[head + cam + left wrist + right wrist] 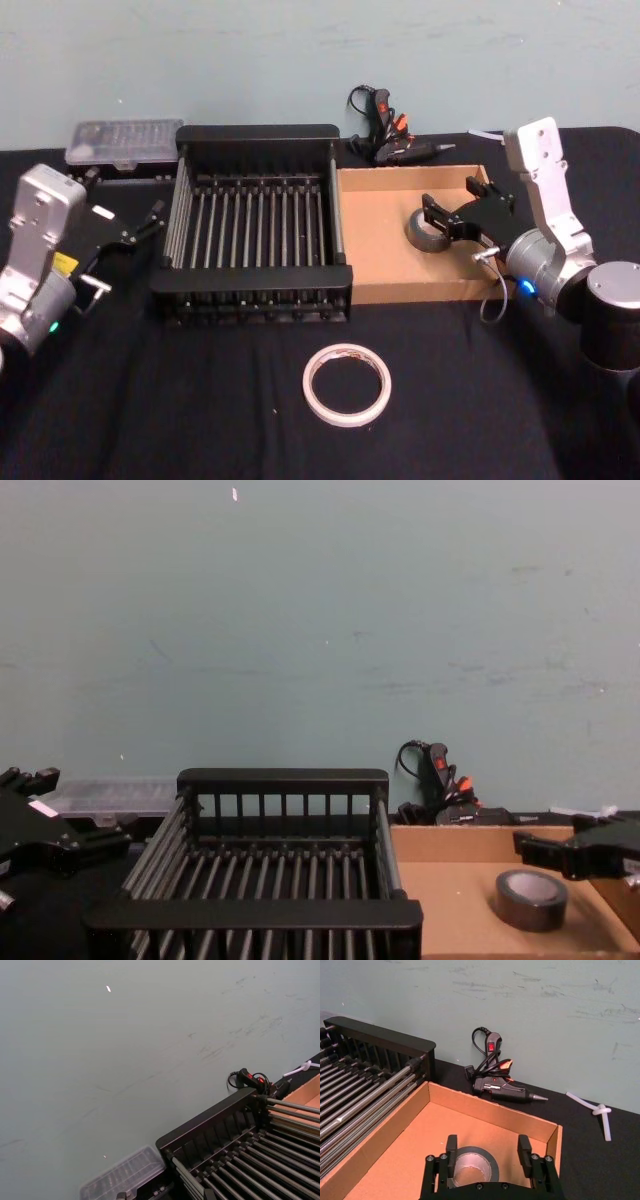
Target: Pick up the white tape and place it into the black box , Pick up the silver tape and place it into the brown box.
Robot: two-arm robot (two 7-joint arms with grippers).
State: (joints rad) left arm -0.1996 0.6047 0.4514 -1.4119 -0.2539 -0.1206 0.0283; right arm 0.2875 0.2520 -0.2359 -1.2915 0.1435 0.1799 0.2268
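The silver tape [430, 232] lies flat on the floor of the brown box [375, 245], near its right side. The right hand [440, 215] is over the box with its fingers [451, 1146] spread wide above the roll, and they do not squeeze it. The white tape [347, 384] lies flat on the black bench [200, 400], in front of the two boxes and apart from them. The black box [255, 138] stands just left of the brown box, touching it. The left hand [150, 222] waits just beside the black box on its left, and its fingers look open and hold nothing. A black glue gun [395, 148] lies behind the brown box by the wall.
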